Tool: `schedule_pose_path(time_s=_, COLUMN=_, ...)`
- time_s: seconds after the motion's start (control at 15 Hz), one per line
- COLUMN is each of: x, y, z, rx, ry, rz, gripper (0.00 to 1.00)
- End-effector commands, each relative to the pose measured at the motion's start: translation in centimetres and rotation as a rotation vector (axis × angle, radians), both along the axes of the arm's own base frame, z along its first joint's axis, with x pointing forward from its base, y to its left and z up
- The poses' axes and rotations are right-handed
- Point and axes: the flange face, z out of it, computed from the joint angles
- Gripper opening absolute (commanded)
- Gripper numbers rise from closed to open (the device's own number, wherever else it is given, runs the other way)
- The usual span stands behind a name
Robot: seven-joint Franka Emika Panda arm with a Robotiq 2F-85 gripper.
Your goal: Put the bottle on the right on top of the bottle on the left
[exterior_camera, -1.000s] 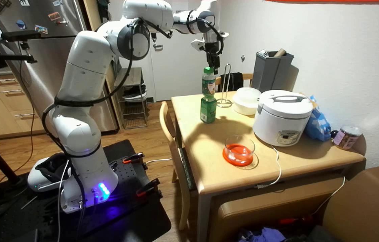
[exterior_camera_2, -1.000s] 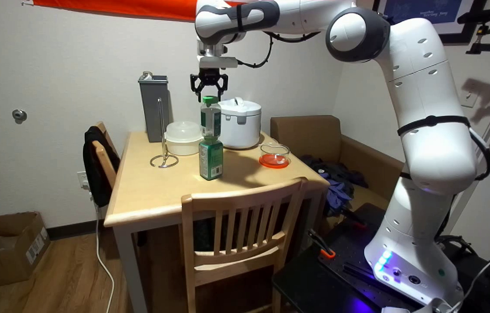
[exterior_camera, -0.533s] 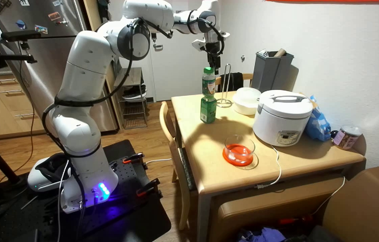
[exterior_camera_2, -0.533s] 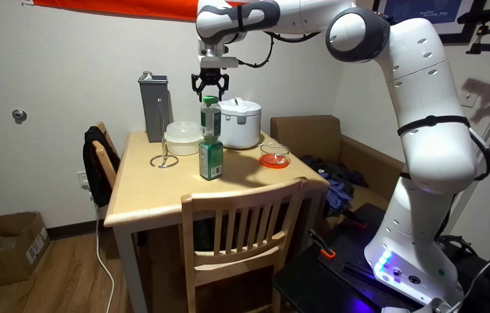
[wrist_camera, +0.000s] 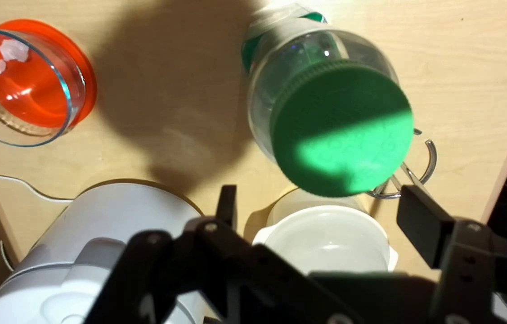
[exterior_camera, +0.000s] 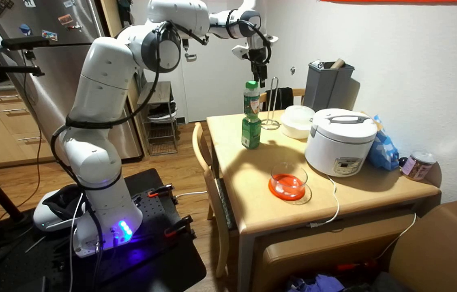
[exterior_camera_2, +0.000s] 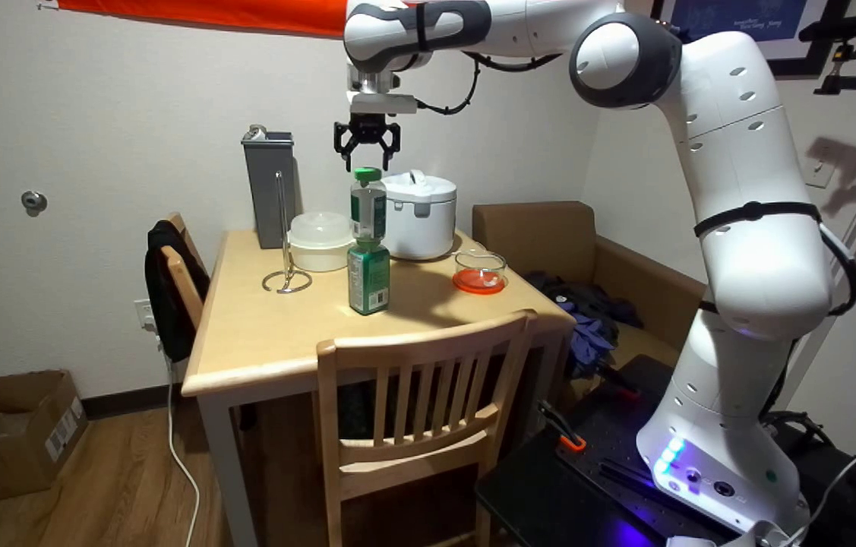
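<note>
Evidently the stacking is complete. Just left of centre in an exterior view, the upper bottle (exterior_camera_2: 368, 214) stands upright on the lower bottle (exterior_camera_2: 368, 279), which rests on the counter (exterior_camera_2: 260, 327). Just above the green cap (exterior_camera_2: 367, 174) in that frame, the hand (exterior_camera_2: 367, 162) hangs with jaws well parted, holding nothing; the wrist view shows the cap touching neither jaw. Further right, the rice cooker (exterior_camera_2: 421, 220) stands apart from both bottles. Outstanding, as judged: only the hand's withdrawal, without brushing either bottle.

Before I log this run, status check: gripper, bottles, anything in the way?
Gripper open, holding nothing. Upper bottle upright on lower bottle. Metal stand nearby, possibly worth avoiding.
</note>
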Motion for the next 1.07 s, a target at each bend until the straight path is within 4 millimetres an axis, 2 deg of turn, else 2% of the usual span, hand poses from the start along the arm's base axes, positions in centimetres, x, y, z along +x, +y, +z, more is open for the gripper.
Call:
schedule_pose_path(time_s=0.0, x=-0.1, y=-0.3, z=2.0, rx=0.026, ry=-0.033, rz=-0.007, gripper=0.99)
schedule_pose_path(time_s=0.27, x=-0.1, y=-0.6, z=3.5, rx=0.032, ry=-0.061, rz=-0.013, gripper=1.00)
schedule_pose_path(time_s=0.6, x=-1.4, y=-1.2, z=6.3, rx=0.018, ry=-0.094, rz=-0.031, gripper=1.00)
schedule_pose_path(time_s=0.73, x=-2.1, y=-1.9, z=7.6, rx=0.012, ry=-0.117, rz=-0.044, gripper=1.00)
schedule_pose_path(time_s=1.0, x=-3.9, y=-4.6, z=10.1, rx=0.015, ry=-0.136, rz=-0.132, gripper=1.00)
